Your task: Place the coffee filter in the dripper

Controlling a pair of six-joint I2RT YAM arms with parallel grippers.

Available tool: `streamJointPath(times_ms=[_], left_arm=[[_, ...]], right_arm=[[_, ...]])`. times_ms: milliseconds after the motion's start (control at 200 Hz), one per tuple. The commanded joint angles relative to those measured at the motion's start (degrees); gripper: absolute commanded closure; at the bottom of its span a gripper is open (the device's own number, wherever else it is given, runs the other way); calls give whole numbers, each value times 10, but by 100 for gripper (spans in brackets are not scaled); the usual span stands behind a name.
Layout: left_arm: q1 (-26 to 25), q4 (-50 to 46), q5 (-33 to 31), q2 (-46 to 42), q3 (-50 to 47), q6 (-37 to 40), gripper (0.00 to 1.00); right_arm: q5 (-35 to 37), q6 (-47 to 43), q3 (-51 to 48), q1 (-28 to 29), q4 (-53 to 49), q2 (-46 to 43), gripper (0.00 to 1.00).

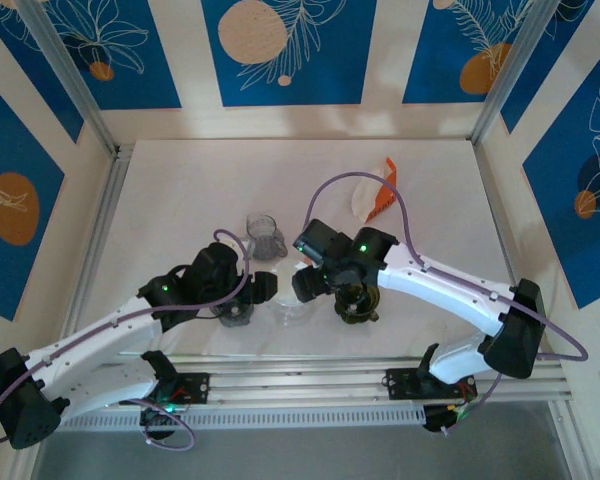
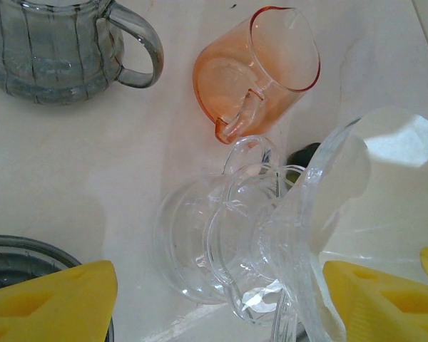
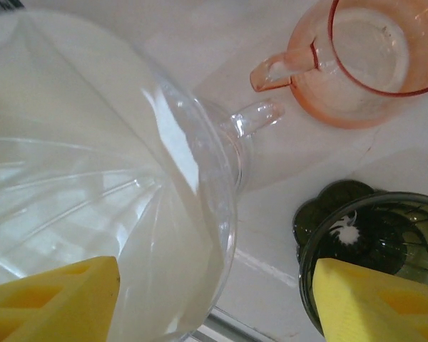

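The clear glass dripper [image 2: 221, 235] stands on the white table, its wide cone turned up. The white coffee filter [image 3: 78, 171] sits inside that cone and lines its wall. My left gripper [image 2: 217, 285] is part shut, its yellow fingers on either side of the dripper's base and handle. My right gripper [image 3: 214, 278] is open. One of its fingers [image 3: 57, 303] is over the filter inside the cone, and the other hangs over a dark green dripper [image 3: 371, 235]. In the top view both grippers [image 1: 248, 298] [image 1: 308, 285] meet at the clear dripper [image 1: 292, 308].
An orange cup [image 2: 260, 68] lies close behind the dripper. A grey ribbed glass jug [image 2: 50, 46] stands further left, and a grey glass rim [image 2: 14, 260] shows at the left finger. A white and orange filter packet [image 1: 372, 196] lies at the back right. The table's front rail [image 1: 310, 375] is close.
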Motion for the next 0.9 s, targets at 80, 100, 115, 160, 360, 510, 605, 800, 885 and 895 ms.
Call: streamJointPath(times_ms=[80, 100, 115, 160, 360, 510, 605, 800, 885, 895], left_arm=[[8, -13, -4, 5, 8, -4, 25], [8, -13, -5, 5, 8, -3, 25], [8, -13, -4, 5, 8, -3, 25], [8, -13, -5, 5, 8, -3, 25], [9, -15, -6, 5, 7, -3, 25], [9, -14, -6, 6, 6, -3, 25], [9, -14, -6, 5, 6, -3, 25], [9, -14, -6, 6, 4, -4, 25], [9, -15, -6, 6, 4, -5, 25], [9, -15, -6, 6, 4, -4, 25]], right_arm=[[-15, 2, -13, 16, 0, -26, 30], [-18, -1, -13, 17, 4, -27, 30], [-19, -3, -13, 17, 5, -28, 30], [-21, -5, -12, 16, 9, -29, 29], [0, -1, 5, -16, 8, -39, 23], [-15, -9, 17, -52, 24, -32, 24], [-25, -14, 20, -67, 34, -20, 25], [-31, -20, 25, -82, 40, 5, 31], [-20, -18, 20, -88, 34, 7, 34], [-18, -17, 20, -89, 32, 7, 34]])
